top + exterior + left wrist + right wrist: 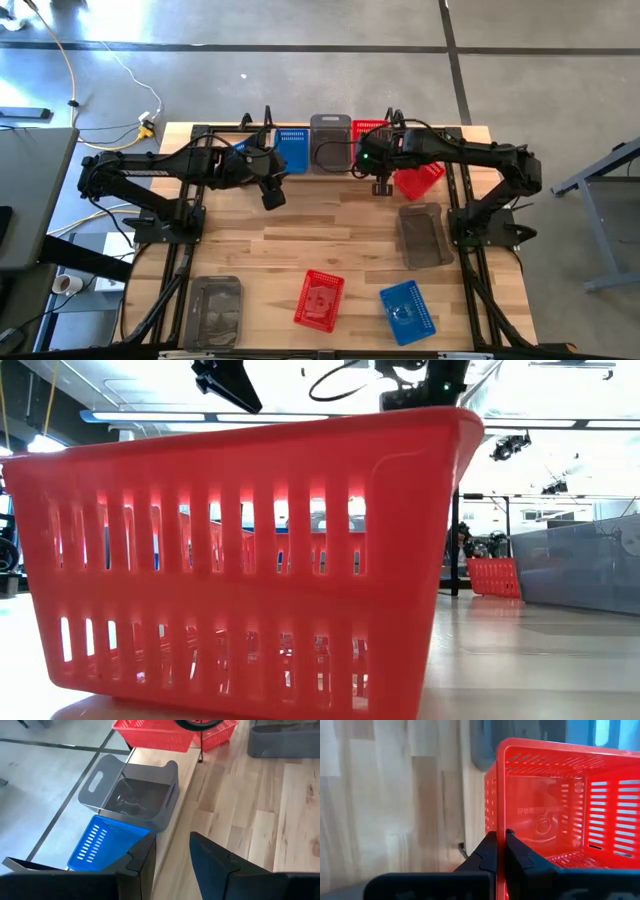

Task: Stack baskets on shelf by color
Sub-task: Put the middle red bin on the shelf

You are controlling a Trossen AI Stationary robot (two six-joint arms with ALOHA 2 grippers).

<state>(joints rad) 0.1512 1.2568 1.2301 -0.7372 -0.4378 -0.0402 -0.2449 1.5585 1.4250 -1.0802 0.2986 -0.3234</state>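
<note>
The shelf (186, 777) runs along the table's far edge. On it stand a blue basket (293, 150), a grey basket (331, 143) and a red basket (368, 133), side by side. My right gripper (382, 186) is shut on this red basket; another red basket (418, 180) is just in front of the shelf's right end. My left gripper (272, 193) hovers open in front of the shelf's left part, next to the blue basket (100, 845), with nothing between its fingers. Whether a finger touches that basket I cannot tell. My right gripper pinches one side wall of the red basket at its rim (498, 815), one finger inside the basket and one outside. The fingers come from above, slanting down. The basket stands on the shelf.
On the table lie a grey basket (420, 235) at the right, a grey basket (213, 310) at the near left, a red basket (319, 298) and a blue basket (408, 310) near the front edge. The table's middle is bare wood.
</note>
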